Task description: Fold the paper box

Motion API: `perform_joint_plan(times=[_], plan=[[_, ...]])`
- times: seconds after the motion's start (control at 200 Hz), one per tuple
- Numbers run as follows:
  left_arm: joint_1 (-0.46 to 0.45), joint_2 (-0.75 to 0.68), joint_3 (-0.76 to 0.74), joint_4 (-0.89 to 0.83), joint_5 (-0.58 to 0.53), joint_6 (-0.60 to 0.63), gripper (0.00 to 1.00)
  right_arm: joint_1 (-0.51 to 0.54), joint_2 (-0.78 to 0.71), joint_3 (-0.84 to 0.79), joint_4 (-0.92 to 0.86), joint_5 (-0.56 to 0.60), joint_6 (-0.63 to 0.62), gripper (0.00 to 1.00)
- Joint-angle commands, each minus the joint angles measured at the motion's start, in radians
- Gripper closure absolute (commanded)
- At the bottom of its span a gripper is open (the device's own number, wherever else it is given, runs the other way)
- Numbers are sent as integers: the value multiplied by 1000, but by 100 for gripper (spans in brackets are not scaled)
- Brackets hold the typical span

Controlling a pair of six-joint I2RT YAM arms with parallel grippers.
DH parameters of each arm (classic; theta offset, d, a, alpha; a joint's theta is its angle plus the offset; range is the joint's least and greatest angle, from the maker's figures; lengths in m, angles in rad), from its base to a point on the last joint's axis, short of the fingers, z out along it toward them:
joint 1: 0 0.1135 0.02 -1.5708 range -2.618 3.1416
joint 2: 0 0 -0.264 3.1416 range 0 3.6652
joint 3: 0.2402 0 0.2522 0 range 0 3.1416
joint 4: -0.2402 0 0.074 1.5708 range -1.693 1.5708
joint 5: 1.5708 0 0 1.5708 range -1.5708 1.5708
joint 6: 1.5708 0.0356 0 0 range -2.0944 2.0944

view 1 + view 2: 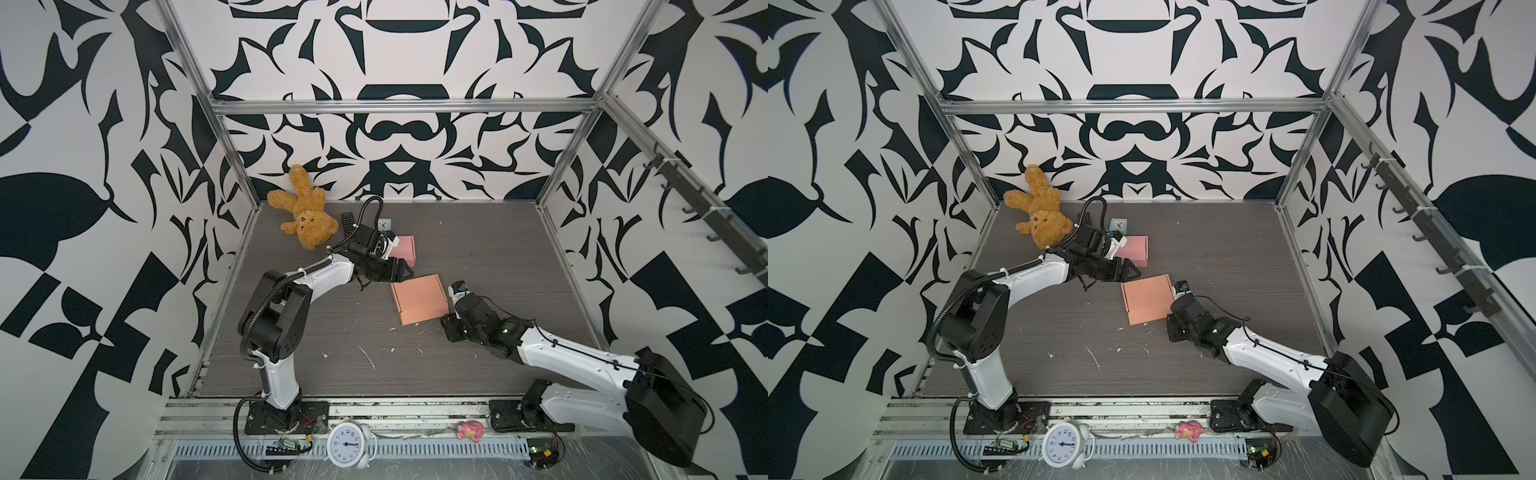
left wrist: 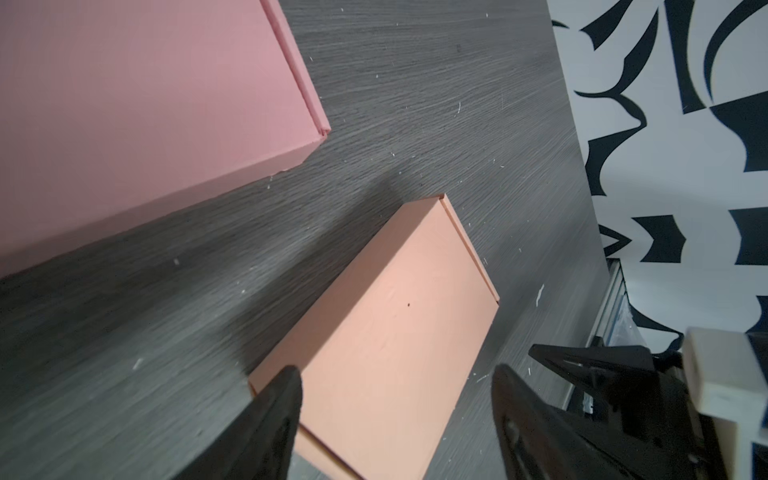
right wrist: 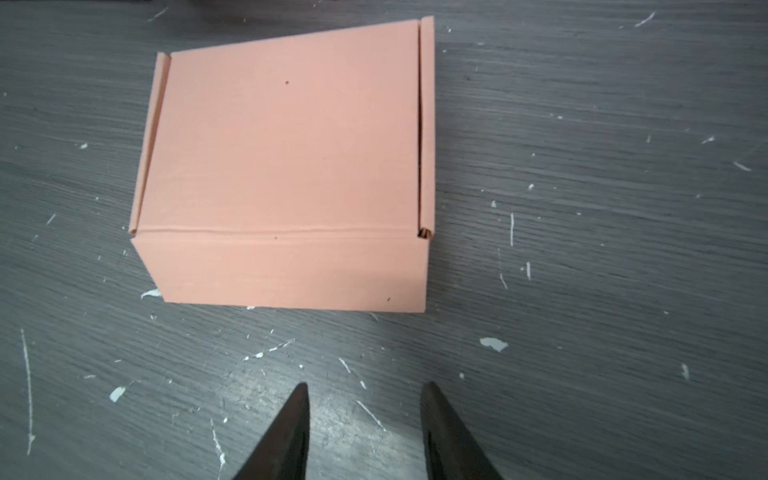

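Just in front of the pink box (image 1: 406, 248), the left gripper (image 1: 405, 268) is hovering with jaws spread and empty. It is probably best lifting straight off without brushing the lid, and the right gripper (image 3: 365, 388), standing part-open and empty farther front-right of the pink box, is needing the same care. Between them the orange paper box (image 1: 419, 297) is lying closed, with its lid down, narrow side ears showing and one side seam gaping slightly.

Bare tabletop (image 3: 582, 208) beside orange box (image 3: 286, 145)
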Motion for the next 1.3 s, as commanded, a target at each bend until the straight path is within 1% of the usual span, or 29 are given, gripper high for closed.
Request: perform_joint_plan(times=[0.0,0.095,0.18,0.365,0.535,0.72,0.815,1.045,1.3], plan=[[18,58,55,-95,34,49,24,-5,4,19,21,-49,2,58],[18,103,94,-107,59,57,24,-5,35,29,31,-68,0,64],[18,122,103,-98,85,59,24,-6,57,38,38,-75,-3,66],[12,128,88,-91,115,66,24,-7,66,36,46,-66,-12,67],[2,119,57,-88,120,66,24,-14,45,17,31,-19,-15,69],[-19,83,-5,-60,127,54,25,-26,27,4,26,-6,-14,70],[-24,59,-53,-24,141,32,26,-31,38,5,25,-7,-17,71],[-43,-13,-155,7,124,16,27,-33,75,10,21,29,-18,73],[-82,-66,-204,26,101,-10,28,-32,106,21,10,49,-17,75]])
